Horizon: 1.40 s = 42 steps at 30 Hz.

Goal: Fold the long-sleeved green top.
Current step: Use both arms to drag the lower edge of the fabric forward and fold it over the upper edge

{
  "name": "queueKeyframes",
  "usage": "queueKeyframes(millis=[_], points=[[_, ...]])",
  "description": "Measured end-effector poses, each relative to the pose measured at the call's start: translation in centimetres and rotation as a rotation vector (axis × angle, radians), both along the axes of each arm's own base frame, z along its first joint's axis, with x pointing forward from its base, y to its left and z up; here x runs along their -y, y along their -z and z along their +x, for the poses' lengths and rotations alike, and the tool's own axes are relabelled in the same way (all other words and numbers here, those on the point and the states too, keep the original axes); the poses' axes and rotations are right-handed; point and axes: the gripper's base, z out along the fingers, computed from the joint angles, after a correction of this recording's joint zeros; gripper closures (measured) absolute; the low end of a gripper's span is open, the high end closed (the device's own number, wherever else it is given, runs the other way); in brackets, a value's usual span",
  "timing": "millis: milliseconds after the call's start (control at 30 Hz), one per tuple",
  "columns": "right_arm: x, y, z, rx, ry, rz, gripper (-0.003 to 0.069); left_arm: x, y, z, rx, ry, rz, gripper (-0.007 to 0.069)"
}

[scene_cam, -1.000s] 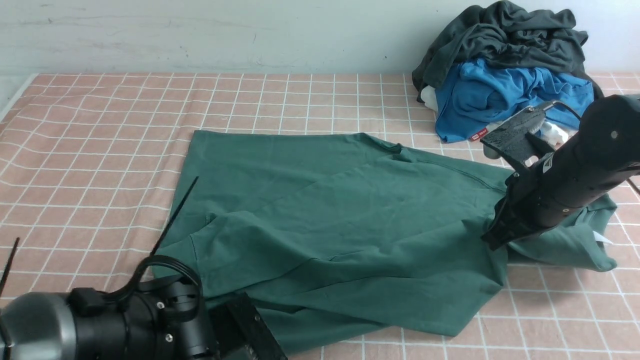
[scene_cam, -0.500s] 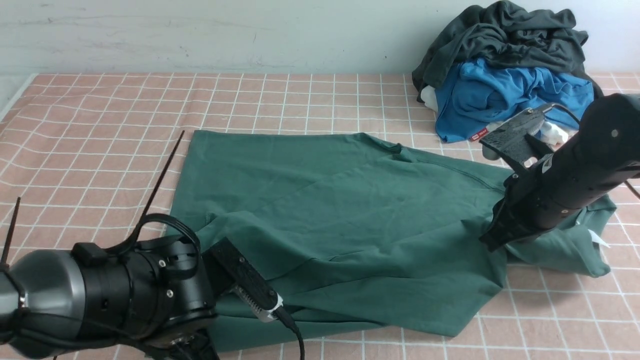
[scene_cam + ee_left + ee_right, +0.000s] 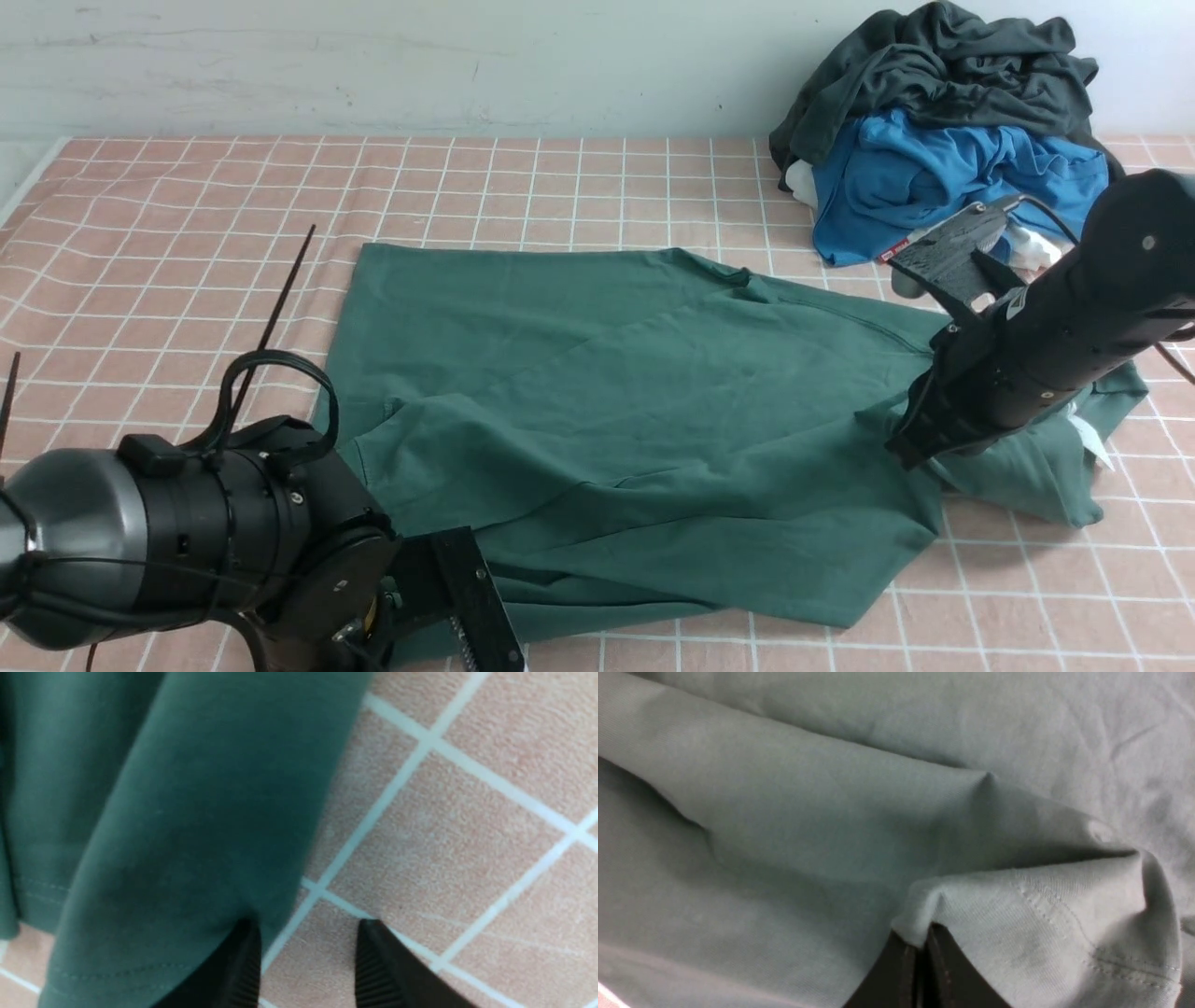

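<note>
1. The green top [image 3: 635, 420] lies spread across the middle of the surface [image 3: 187, 233], a pink cloth with white grid lines. Its long side runs left to right, and a looser layer is rumpled over its near half.
2. The right tool [image 3: 919, 942] is clamped on a pinched ridge of the green top near its right end. A stitched seam runs just beside the grip, and the cloth rises slightly toward it.
3. The left tool [image 3: 308, 926] is at the near-left corner with its fingers [image 3: 243, 952] apart. One finger is against the edge of the hem and the other is over bare surface, so no cloth is held between them.
4. This looks like the gripping step before a fold, with one end secured and the other not yet taken.
5. The next move probably calls for the left tool to slide further over the hem, so that both layers sit between its fingers, and then close. After that both arms would need to lift evenly, or the cloth may twist.
6. A white tag [image 3: 1088, 441] sticks out at the right end of the green top. No print on it can be read.
7. A pile of clothes [image 3: 943, 121], dark grey over blue, sits at the far right. It carries a red label [image 3: 894, 249] whose writing is too small to read.
</note>
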Motion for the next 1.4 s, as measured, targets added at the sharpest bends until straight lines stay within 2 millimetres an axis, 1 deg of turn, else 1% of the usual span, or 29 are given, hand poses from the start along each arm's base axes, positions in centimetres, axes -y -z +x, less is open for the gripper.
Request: queueKeyframes(millis=[100, 133, 167, 233, 467, 600, 733, 800, 833, 900, 933, 1000, 1033, 1067, 1100, 1133, 1167, 1233, 1267, 1300, 1400], points=[[0.0, 0.0, -0.1, -0.008, -0.001, 0.000, 0.0662, -0.1, -0.1, 0.2, 0.021, 0.021, 0.012, 0.0342], [0.0, 0.0, -0.1, -0.012, -0.001, 0.001, 0.0662, -0.2, -0.1, 0.4, 0.039, 0.011, 0.022, 0.0363], [0.0, 0.0, -0.1, -0.012, -0.001, 0.001, 0.0662, -0.2, -0.1, 0.4, 0.040, 0.011, 0.021, 0.0363], [0.0, 0.1, -0.2, -0.018, -0.002, 0.000, 0.0662, -0.3, -0.2, 0.6, 0.066, -0.034, 0.026, 0.0395], [0.0, 0.1, -0.2, -0.019, -0.002, 0.000, 0.0662, -0.1, -0.1, 1.1, 0.118, -0.026, 0.011, 0.0399], [0.0, 0.1, -0.2, -0.019, -0.006, -0.001, 0.0662, 0.0, 0.3, 1.2, 0.112, -0.022, 0.014, 0.0434], [0.0, 0.0, -0.4, -0.032, -0.025, -0.009, 0.0662, -0.2, 0.2, 1.1, 0.095, -0.034, 0.041, 0.0573], [0.0, -0.2, -0.5, -0.033, -0.034, -0.011, 0.0662, -0.3, -0.1, 1.0, 0.089, -0.043, 0.053, 0.0596], [0.1, -0.8, -0.8, -0.028, -0.049, -0.013, 0.0662, -0.6, -1.1, 0.7, 0.076, -0.075, 0.070, 0.0619], [0.1, -1.3, -1.1, -0.021, -0.051, -0.012, 0.0662, -0.7, -1.7, 0.6, 0.074, -0.093, 0.068, 0.0623], [0.3, -2.2, -1.5, -0.004, -0.055, -0.012, 0.0662, -0.9, -2.9, 0.2, 0.065, -0.126, 0.065, 0.0627], [0.5, -3.3, -2.1, 0.012, -0.065, -0.022, 0.0662, -1.1, -4.4, -0.3, 0.068, -0.157, 0.048, 0.0627], [0.5, -3.3, -2.1, 0.008, -0.067, -0.025, 0.0662, -1.2, -4.7, -0.4, 0.070, -0.161, 0.046, 0.0627], [0.6, -3.9, -2.5, 0.016, -0.071, -0.032, 0.0662, -1.3, -5.1, -0.5, 0.073, -0.169, 0.038, 0.0627], [1.0, -4.8, -3.1, 0.019, -0.070, -0.052, 0.0662, -1.6, -6.6, -1.0, 0.094, -0.184, 0.014, 0.0627], [1.1, -4.8, -3.3, 0.016, -0.071, -0.060, 0.0662, -1.6, -6.5, -1.0, 0.094, -0.185, 0.013, 0.0627], [1.5, -5.7, -4.0, 0.014, -0.059, -0.086, 0.0662, -1.9, -7.9, -1.5, 0.120, -0.196, -0.016, 0.0627], [2.1, -6.3, -4.7, 0.000, -0.047, -0.130, 0.0662, -2.1, -8.7, -1.9, 0.137, -0.207, -0.044, 0.0627], [2.1, -6.3, -4.7, 0.000, -0.044, -0.129, 0.0662, -2.1, -8.8, -2.0, 0.139, -0.208, -0.047, 0.0627], [2.7, -6.9, -5.4, -0.017, -0.021, -0.180, 0.0662, -2.3, -9.6, -2.4, 0.156, -0.214, -0.070, 0.0627], [3.4, -7.5, -6.1, -0.030, 0.018, -0.234, 0.0662, -2.8, -10.4, -3.0, 0.169, -0.222, -0.085, 0.0627]])
